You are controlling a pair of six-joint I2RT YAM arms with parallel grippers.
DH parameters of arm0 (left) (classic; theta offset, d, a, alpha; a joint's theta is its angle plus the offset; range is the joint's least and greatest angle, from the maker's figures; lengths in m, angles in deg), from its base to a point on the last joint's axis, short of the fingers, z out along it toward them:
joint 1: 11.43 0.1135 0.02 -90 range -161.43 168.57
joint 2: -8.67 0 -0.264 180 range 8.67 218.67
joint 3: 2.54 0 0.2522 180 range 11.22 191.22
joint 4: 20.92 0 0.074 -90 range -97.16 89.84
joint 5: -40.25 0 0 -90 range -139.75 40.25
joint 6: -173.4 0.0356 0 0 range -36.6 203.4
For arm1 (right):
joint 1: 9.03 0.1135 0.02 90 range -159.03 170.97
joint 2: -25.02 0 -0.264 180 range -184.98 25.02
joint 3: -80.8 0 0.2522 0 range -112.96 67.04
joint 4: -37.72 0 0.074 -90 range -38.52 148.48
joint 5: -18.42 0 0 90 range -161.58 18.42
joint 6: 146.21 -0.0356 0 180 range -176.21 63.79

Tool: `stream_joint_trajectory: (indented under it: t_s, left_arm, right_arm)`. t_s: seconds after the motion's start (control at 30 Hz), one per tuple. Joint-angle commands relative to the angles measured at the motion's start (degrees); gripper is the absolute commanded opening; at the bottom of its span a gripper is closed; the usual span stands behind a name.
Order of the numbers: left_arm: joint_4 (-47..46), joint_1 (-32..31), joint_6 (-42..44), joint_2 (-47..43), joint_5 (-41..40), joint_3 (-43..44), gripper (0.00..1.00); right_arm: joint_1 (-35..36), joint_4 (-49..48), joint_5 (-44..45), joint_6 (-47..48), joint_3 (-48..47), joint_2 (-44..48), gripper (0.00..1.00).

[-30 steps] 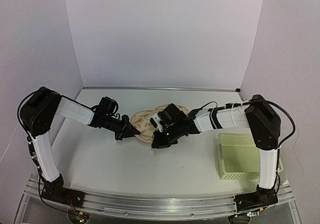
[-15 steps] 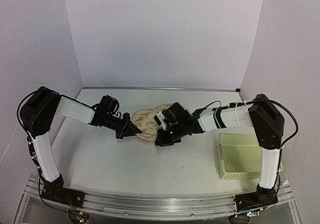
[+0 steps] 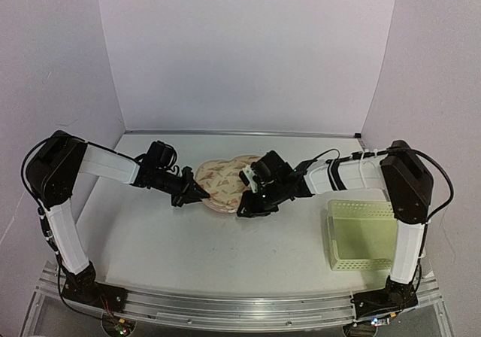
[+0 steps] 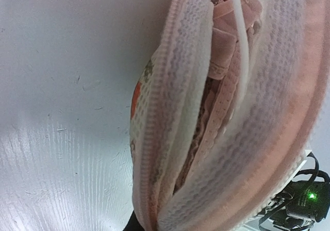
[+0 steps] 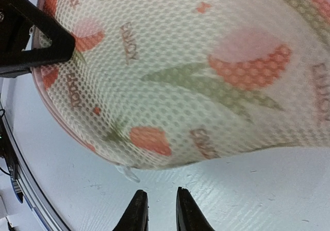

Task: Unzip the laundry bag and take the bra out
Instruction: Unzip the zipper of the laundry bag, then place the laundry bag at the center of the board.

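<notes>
Laundry bag (image 3: 224, 183): lies on the worktop (image 3: 225, 262), long axis running left to right between the arms.
Bra (image 4: 227, 61): inside the bag, pink cups showing through the parted zip.
Left gripper (image 3: 197, 194): closed on the bag's left rim.
Right gripper (image 5: 158, 192): just beside the bag's near edge, jaws barely apart, holding nothing.
Key relation: the mouth gapes at the bag's left end. The free right gripper faces the printed mesh side, so it likely must come round to that end.

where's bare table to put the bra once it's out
Bare: front of the white table, between the printed beige mesh laundry bag and the arm bases, left of the pale yellow-green plastic lattice basket. Crowded: around the bag, where left end effector and right end effector flank it.
</notes>
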Motion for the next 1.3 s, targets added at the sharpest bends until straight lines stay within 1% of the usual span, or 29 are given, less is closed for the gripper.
stream_joint_trajectory:
  t_s: [0.0,0.07,0.17,0.33,0.4,0.5,0.63,0.87,0.97,1.1,1.27]
  left_arm:
    - [-0.39,0.57,1.32,-3.53,-1.07,0.87,0.0]
    - [-0.37,0.43,1.24,-4.06,-1.65,0.56,0.0]
    - [-0.39,0.14,1.07,-4.74,-2.58,0.17,0.0]
    - [-0.39,-0.98,0.5,-5.89,-5.11,-0.76,0.0]
    - [-0.39,-1.61,0.2,-6.54,-7.39,-1.3,0.01]
    - [-0.39,-2.75,-0.43,-7.58,-10.01,-1.82,0.05]
    - [-0.31,-5.29,-1.17,-8.91,-12.98,-2.61,0.17]
    - [1.15,-9.37,-1.31,-11.56,-15.35,-5.09,0.31]
    - [5.51,-11.29,0.17,-13.72,-17.93,-5.16,0.39]
    - [10.79,-13.08,2.82,-16.39,-20.51,-4.45,0.53]
    - [17.98,-15.3,8.86,-17.67,-22.27,-0.39,0.69]
  right_arm:
    - [-1.06,1.07,1.44,-0.06,0.86,5.8,0.29]
    - [-1.05,1.21,2.29,-0.24,1.5,7.17,0.38]
    - [-1.11,1.16,4.61,-0.87,2.11,9.33,0.45]
    - [-1.74,1.25,10.26,-4.13,3.09,12.94,0.6]
    - [-2.07,1.4,12.56,-5.61,3.63,14.19,0.63]
    - [-2.68,1.57,15.27,-7.59,4.81,16.15,0.67]
    - [-3.59,1.7,21.32,-10.19,7.45,19.12,0.72]
    - [-5.15,1.77,23.76,-12.39,8.33,20.45,0.76]
    - [-5.24,1.69,24.55,-12.93,8.72,21.17,0.79]
    - [-5.58,1.71,25.94,-14.49,9.35,22.14,0.82]
    - [-6.0,1.77,26.43,-14.96,9.73,23.09,0.83]
